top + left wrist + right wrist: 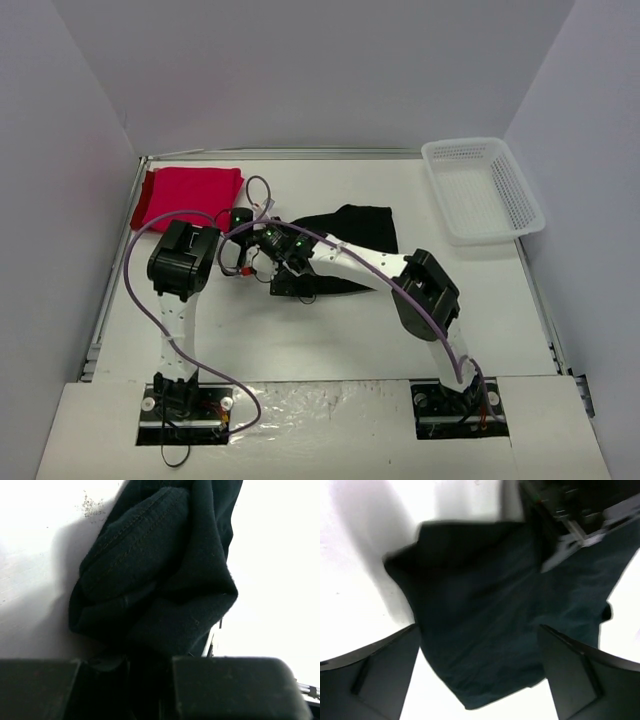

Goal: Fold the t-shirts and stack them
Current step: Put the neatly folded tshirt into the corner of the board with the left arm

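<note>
From above, two t-shirts lie on the white surface (330,330). One red shirt (188,196) sits folded flat in the far left corner. One black shirt (352,228) lies rumpled near the middle, well apart from the red one. One white mesh basket (520,195) stands at the far right, apart from both shirts. The left arm (184,262) and the right arm (372,264) both reach inward, and their wrists meet over the left end of the black shirt. From this height I cannot tell how either gripper stands.

In the left wrist view, the left gripper (145,662) is pinching the black shirt. A thick bunch of cloth with a double-stitched hem runs down into the gap between its two fingers, and the white surface shows on both sides.

In the right wrist view, the right gripper (479,632) is spread wide with nothing held. The black shirt lies creased on the surface beneath and between its two fingers.
</note>
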Motion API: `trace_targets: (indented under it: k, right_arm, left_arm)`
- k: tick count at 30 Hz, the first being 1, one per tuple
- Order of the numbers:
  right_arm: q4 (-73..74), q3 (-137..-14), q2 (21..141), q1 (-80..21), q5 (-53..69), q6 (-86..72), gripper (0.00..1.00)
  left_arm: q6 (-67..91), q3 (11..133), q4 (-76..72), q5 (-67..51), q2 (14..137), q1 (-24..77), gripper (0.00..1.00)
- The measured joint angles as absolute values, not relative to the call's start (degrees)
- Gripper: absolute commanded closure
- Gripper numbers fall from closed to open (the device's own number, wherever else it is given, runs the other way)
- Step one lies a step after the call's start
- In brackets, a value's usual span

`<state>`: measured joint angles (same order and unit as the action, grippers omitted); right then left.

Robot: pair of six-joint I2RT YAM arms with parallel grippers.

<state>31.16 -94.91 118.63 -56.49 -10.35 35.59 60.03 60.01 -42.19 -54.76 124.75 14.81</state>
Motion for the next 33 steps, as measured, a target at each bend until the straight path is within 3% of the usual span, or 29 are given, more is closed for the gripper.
trace_targets:
  k: [8, 15, 17, 28, 33]
  right_arm:
    - [36.45, -84.51, 107.53, -52.07, -1.34, 38.30, 0.00]
    - [39.46, -78.04, 84.25, -22.22, 9.34, 42.48, 0.00]
    - [39.88, -75.92, 81.80, -18.90, 11.27, 42.50, 0.00]
    - [39.99, -68.62, 94.74, -19.86, 23.46, 40.62, 0.00]
    - [39.51, -67.37, 97.01, -20.03, 24.95, 40.56, 0.00]
  left_arm:
    - [59.99, 62.06, -40.18, -55.29, 124.75, 14.81, 0.98]
    - [50.33, 70.41, -23.57, -52.38, 122.58, 15.00, 0.98]
    - [45.56, 75.81, -14.57, -50.19, 121.75, 15.16, 0.98]
    - [12.56, 116.05, 30.70, -28.08, 123.52, 14.87, 0.98]
    - [2.68, 131.61, 43.09, -18.09, 128.75, 14.13, 0.98]
